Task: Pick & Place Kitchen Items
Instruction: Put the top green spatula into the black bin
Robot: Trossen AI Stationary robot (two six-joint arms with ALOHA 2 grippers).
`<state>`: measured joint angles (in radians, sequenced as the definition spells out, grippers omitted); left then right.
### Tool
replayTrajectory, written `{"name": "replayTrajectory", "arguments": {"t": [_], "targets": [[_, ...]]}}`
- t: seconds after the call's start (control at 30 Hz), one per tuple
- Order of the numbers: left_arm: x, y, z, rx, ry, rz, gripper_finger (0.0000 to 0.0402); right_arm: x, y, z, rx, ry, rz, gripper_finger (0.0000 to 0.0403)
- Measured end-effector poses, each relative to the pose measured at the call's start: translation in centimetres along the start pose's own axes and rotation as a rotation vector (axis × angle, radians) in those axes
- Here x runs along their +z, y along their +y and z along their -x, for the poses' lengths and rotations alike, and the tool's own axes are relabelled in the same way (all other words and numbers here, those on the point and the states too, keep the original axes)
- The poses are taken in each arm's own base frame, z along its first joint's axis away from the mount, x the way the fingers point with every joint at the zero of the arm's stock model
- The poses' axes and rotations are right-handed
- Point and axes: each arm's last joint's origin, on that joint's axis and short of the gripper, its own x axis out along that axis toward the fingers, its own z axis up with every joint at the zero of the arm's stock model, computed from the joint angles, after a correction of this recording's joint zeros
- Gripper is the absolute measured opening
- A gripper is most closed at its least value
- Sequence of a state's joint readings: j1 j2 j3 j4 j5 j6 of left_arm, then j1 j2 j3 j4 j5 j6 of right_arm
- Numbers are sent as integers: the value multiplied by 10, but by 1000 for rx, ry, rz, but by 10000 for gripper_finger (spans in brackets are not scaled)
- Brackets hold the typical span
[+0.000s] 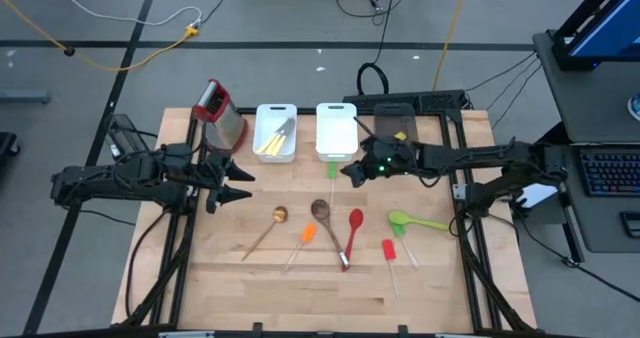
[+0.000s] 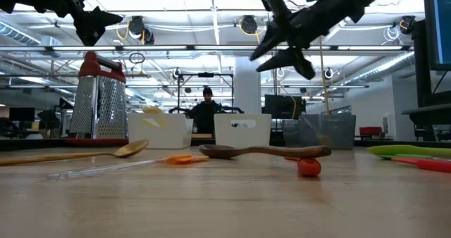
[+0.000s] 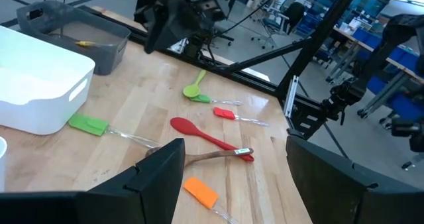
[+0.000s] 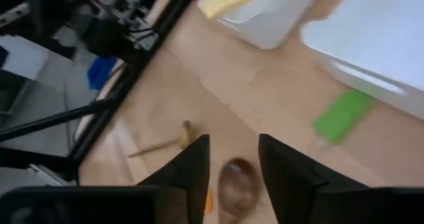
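The right gripper [image 1: 349,170] is held parted and empty above the green spatula [image 1: 331,169] — lying at the middle bin's [image 1: 336,128] 6 o'clock edge, long axis 12-to-6. The left gripper [image 1: 243,181] is parked open, farther away.

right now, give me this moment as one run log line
left gripper: open, waiting by grater | right gripper: open, empty, above green spatula | dark wooden spoon: on table

One camera looks straight down on the whole bench [image 1: 230,278]; another sits low at its near edge, facing the room. Both wrist cameras see the dark wooden spoon [image 4: 236,184].
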<state>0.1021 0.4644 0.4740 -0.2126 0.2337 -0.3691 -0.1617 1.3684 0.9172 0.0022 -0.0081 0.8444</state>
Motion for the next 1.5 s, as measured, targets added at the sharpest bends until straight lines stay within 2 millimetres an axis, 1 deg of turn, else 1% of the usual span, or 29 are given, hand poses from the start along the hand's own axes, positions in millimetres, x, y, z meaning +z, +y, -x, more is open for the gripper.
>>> {"name": "replayTrajectory", "arguments": {"t": [0.13,0.23,0.3,0.63,0.77,0.93,1.03,1.1,1.17,1.33,1.4,1.5], "targets": [[0,0,0,0,0,0,269,-2,2,-13,84,26,3,151],[0,0,0,0,0,1,269,-5,-1,-19,69,42,3,156],[0,0,0,0,0,3,269,-5,-2,-22,65,43,37,157],[0,0,0,0,0,3,269,-5,-2,-22,61,38,28,157],[0,0,0,0,1,2,269,-2,-2,-22,22,-31,-49,157],[0,0,0,1,1,3,269,0,2,-22,29,-70,1,157],[0,0,0,1,1,2,269,1,12,-20,18,-79,38,157],[0,0,0,1,1,2,269,4,22,-17,-13,-86,62,157],[0,0,0,0,1,2,269,7,29,-13,-90,-76,72,157],[0,0,0,0,1,2,269,12,37,-12,-320,-10,35,157],[0,0,0,0,1,2,269,14,41,-18,-361,7,10,157],[0,0,0,1,1,2,269,15,44,-36,-375,35,-19,157]]}}
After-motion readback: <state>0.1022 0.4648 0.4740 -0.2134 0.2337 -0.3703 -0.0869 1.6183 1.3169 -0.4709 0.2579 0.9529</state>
